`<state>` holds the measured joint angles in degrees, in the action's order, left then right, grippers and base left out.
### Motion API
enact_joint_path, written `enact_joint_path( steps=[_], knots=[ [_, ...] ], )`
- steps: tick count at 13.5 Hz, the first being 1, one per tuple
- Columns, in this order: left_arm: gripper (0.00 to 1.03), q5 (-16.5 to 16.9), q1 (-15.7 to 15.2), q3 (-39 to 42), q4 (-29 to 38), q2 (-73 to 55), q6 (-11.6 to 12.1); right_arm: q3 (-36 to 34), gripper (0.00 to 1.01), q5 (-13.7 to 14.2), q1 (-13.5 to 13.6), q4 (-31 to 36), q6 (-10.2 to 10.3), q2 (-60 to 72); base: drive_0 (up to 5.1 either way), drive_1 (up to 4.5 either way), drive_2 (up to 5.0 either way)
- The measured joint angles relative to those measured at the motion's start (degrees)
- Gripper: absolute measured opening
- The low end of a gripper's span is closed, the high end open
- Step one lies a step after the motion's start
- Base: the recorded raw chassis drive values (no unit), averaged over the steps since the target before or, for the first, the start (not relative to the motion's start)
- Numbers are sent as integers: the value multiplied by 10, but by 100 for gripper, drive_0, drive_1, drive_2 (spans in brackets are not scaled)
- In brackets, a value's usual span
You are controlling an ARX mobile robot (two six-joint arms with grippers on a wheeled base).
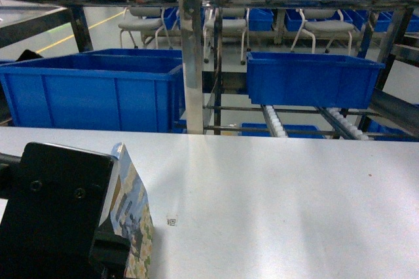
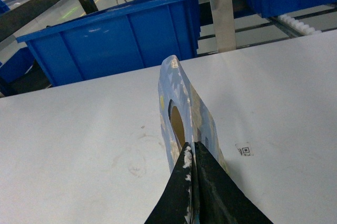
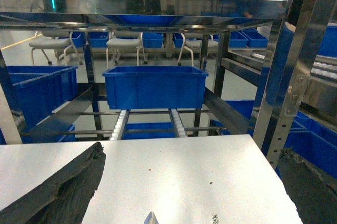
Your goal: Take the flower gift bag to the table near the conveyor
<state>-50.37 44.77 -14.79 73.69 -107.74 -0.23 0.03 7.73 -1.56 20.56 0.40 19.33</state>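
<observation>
Left wrist view shows the flower gift bag [image 2: 181, 111] pinched on edge between the left gripper [image 2: 192, 169] fingers, clamped tight on the paper near the handle hole, likely so the bag hangs upright for setting down. It sits over the table [image 2: 79, 129], well short of the conveyor [image 1: 275, 122] rollers beyond the table's far edge. Right gripper [image 3: 150, 219] hangs spread wide over the table, touching nothing.

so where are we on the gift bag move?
Done: the left claw is shut on the gift bag, which stands upright over the white table. In hand: carrying it; whether it touches the table is unclear. Left: set it down near the roller conveyor and release. The right claw is open, empty.
</observation>
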Motion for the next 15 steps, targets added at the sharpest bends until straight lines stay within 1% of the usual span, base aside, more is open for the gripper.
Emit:
enact_joint_path(
  steps=[1, 2, 4, 6, 7, 11, 13, 14, 15],
  knots=[
    [26, 9, -1, 31, 0, 9, -14, 0, 98, 0, 0, 0, 0, 0, 0, 0, 0],
    [29, 9, -2, 33, 0, 9, -14, 0, 98, 0, 0, 0, 0, 0, 0, 0, 0],
    [40, 14, -4, 39, 0, 9, -16, 0, 98, 0, 0, 0, 0, 0, 0, 0, 0],
    [46, 15, -6, 40, 0, 9, -16, 0, 98, 0, 0, 0, 0, 0, 0, 0, 0],
    [51, 17, -8, 42, 0, 10, -16, 0, 98, 0, 0, 0, 0, 0, 0, 0, 0],
    [62, 26, -15, 44, -1, 18, -16, 0, 98, 0, 0, 0, 0, 0, 0, 0, 0],
    [86, 56, -37, 45, -1, 70, -8, 0, 98, 0, 0, 0, 0, 0, 0, 0, 0],
    [98, 73, -54, 45, -1, 108, -3, 0, 98, 0, 0, 0, 0, 0, 0, 0, 0],
    [98, 89, -72, 42, 0, 144, 4, 0, 98, 0, 0, 0, 0, 0, 0, 0, 0]
  ],
)
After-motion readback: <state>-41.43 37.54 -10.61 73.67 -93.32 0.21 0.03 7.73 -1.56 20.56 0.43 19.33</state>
